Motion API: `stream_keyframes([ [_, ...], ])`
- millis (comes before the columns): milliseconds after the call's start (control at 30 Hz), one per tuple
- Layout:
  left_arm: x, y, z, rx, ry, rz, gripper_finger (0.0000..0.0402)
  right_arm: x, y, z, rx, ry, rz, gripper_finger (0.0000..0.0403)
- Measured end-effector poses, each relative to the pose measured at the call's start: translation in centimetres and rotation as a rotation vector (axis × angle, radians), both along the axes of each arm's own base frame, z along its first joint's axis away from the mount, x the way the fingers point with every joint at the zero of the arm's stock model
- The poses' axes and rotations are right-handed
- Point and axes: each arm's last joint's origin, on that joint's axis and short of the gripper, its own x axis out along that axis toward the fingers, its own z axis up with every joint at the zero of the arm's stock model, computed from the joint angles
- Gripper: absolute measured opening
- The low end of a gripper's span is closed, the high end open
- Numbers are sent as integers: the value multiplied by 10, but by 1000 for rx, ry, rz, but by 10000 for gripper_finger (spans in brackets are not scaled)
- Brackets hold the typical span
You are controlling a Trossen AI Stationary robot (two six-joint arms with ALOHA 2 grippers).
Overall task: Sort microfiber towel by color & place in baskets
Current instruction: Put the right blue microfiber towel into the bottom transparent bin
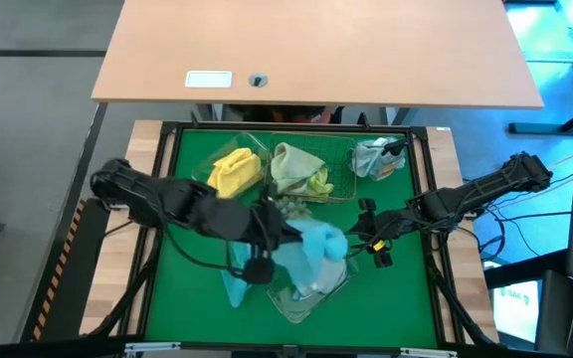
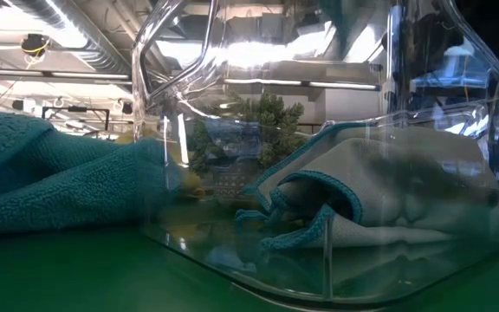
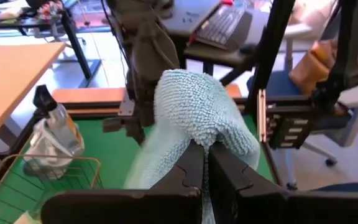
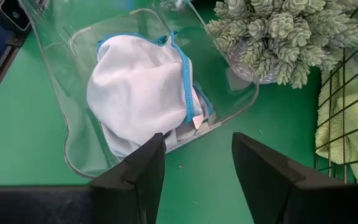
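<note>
My left gripper (image 1: 288, 237) (image 3: 205, 149) is shut on a light blue towel (image 1: 318, 244) (image 3: 194, 102) above the middle of the table. Just nearer stands a clear tub (image 1: 306, 293) (image 4: 73, 124) with a pale blue-edged towel (image 4: 138, 87) (image 2: 388, 186) lying in it. A teal towel (image 1: 235, 288) (image 2: 50, 173) lies on the mat beside that tub. A yellow towel (image 1: 235, 171) lies in a second clear tub at the far left. Sage and lime towels (image 1: 301, 169) lie in the wire basket (image 1: 341, 179). My right gripper (image 1: 364, 237) (image 4: 197, 149) is open and empty, to the right of the blue towel. My left gripper pinches a fold of the light blue towel (image 3: 211, 138) between its two fingers, which come about level from the table's left. The cloth bulges up over the fingertips and drapes down past them, slack. Whether its lower end touches the tub I cannot tell.
A spiky grey-green ball (image 4: 278, 31) (image 1: 286, 207) stands between the wire basket and the near tub. A small bottle (image 1: 376, 157) (image 3: 55, 134) stands at the far right. The green mat has a raised frame (image 1: 436, 229) around it, with open mat at the near left.
</note>
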Motion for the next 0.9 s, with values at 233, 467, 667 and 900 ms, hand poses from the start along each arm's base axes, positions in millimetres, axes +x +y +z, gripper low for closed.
stream_keyframes([
  [233,29,-10,-32,28,81,-4,2,0,0,0,0,0,0,186],
  [467,56,-9,-68,23,216,-53,2,0,0,0,0,0,0,186],
  [667,78,-1,-100,-45,339,-139,2,0,0,0,0,1,0,186],
  [900,96,-8,-128,-318,465,-395,2,0,0,0,-1,3,0,186],
])
